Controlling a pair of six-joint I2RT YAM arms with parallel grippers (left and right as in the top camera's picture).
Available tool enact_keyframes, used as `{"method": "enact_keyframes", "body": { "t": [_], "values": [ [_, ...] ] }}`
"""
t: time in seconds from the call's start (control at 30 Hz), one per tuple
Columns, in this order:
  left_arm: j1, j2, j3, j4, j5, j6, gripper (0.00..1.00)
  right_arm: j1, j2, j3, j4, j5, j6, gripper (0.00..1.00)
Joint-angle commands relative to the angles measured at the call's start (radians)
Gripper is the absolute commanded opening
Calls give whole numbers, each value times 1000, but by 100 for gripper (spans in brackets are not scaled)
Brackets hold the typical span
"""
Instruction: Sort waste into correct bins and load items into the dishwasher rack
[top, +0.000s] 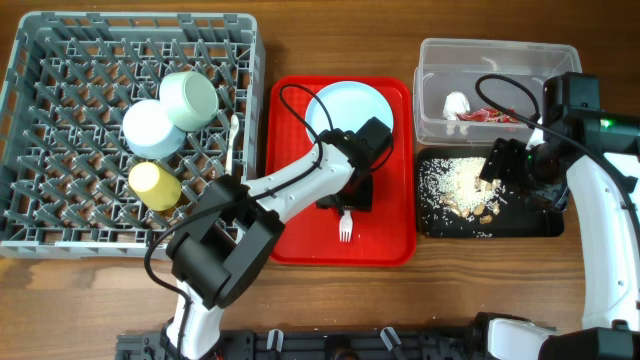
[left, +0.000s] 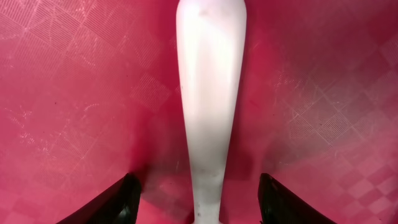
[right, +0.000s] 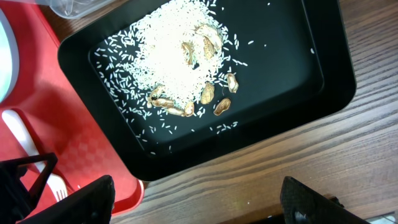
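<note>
As the left end effector (left: 199, 202) hangs low over the tray (top: 295, 235), its fingers (left: 121, 202) stand spread. One sits on each side of the fork (left: 208, 112) handle with a gap on both sides, and nothing is pinched.

- Fork: white, flat on the tray, tines toward the near edge, just in front of the plate (top: 350, 100).
- Plate: pale blue, at the tray's far end, partly under the left arm.
- Tray: red, mid-desk (top: 440, 300), between rack and bins.
- Rack (top: 40, 200): grey, left of the tray. It holds a green cup (top: 190, 98), a blue cup (top: 150, 128) and a yellow cup (top: 155, 185), close together near its middle. A white utensil (top: 234, 135) lies at its right edge.
- Clear bin (top: 500, 55): far right. It holds a white scrap (top: 456, 103) and a red wrapper (top: 490, 115).
- Black bin (top: 540, 225): just in front of the clear bin, just beside the tray. It holds scattered rice (right: 168, 56) and a few peanuts (right: 208, 93).
- Right end effector (right: 199, 208): fingers wide apart, empty, poised above the black bin.
</note>
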Motion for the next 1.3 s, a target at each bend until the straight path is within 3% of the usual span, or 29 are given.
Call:
{"method": "enact_keyframes", "body": {
  "t": [0.0, 0.4, 0.43, 0.6, 0.77, 0.97, 1.13, 1.27],
  "values": [
    [-17, 62, 6, 5, -40, -10, 62, -2, -7, 16, -1, 17, -9, 86],
    [-66, 75, 5, -10, -124, -10, 57, -2, -7, 16, -1, 17, -13, 86],
    [-68, 75, 5, -14, -124, -10, 55, -2, -7, 16, -1, 17, -13, 86],
    [-68, 75, 5, -25, -124, -10, 21, -2, -7, 16, -1, 17, -13, 86],
    [-68, 75, 5, -45, -124, -10, 10, -2, -7, 16, -1, 17, -13, 86],
    [-53, 55, 10, -70, -125, -9, 4, -2, -7, 16, -2, 17, -13, 86],
    [-1, -67, 43, -129, -171, 2, 4, -2, -7, 16, -2, 17, -22, 86],
    [102, -243, 67, -175, -185, 121, 4, -2, -7, 16, -1, 17, -29, 86]
  ]
}}
